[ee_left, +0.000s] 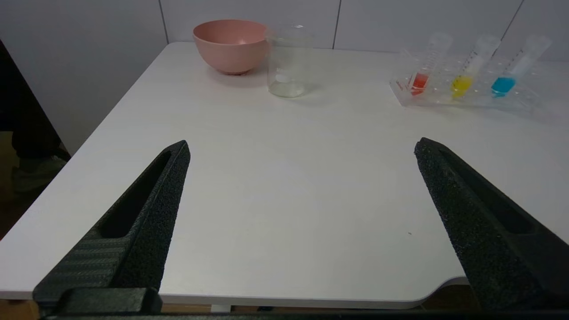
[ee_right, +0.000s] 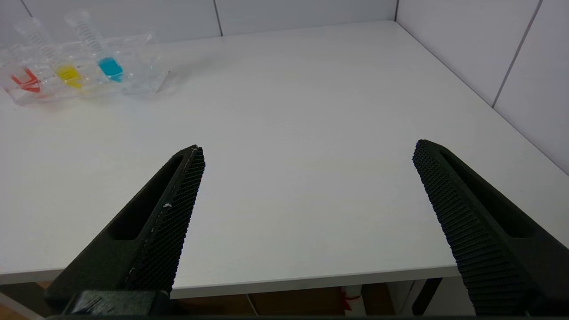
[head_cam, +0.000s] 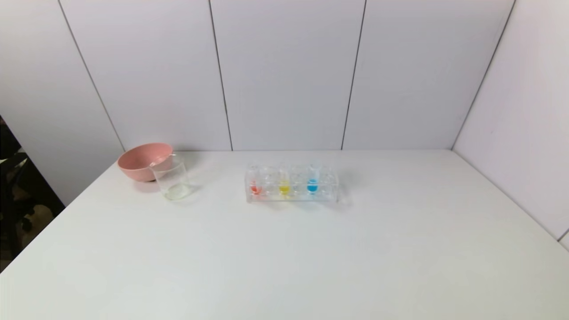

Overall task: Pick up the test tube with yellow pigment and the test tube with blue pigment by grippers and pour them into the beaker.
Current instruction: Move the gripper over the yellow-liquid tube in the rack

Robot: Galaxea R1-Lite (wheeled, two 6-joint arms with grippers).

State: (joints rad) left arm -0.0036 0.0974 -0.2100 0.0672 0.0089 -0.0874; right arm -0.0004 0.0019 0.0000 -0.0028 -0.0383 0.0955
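- Now, with nothing yet lifted, your left hand [ee_left: 302, 146] and right hand [ee_right: 306, 149] both wait at the near edge of the white surface [head_cam: 284, 258], fingers spread wide and empty.
- Well ahead, the test tube with yellow pigment [head_cam: 284, 184] and the test tube with blue pigment [head_cam: 312, 182] stand in the clear rack [head_cam: 326, 189], a red-tipped tube [head_cam: 255, 186] to the yellow one's left.
- The beaker [head_cam: 173, 180] sits far left of the rack, just in front of the pink bowl [head_cam: 144, 161].
- You would likely do best taking the yellow tube with the left hand and the blue with the right.
- Close on the clear upper part of each tube, above the rack, and lift straight up so the rack stays put.
- Tip slowly over the beaker's mouth, not the bowl's.
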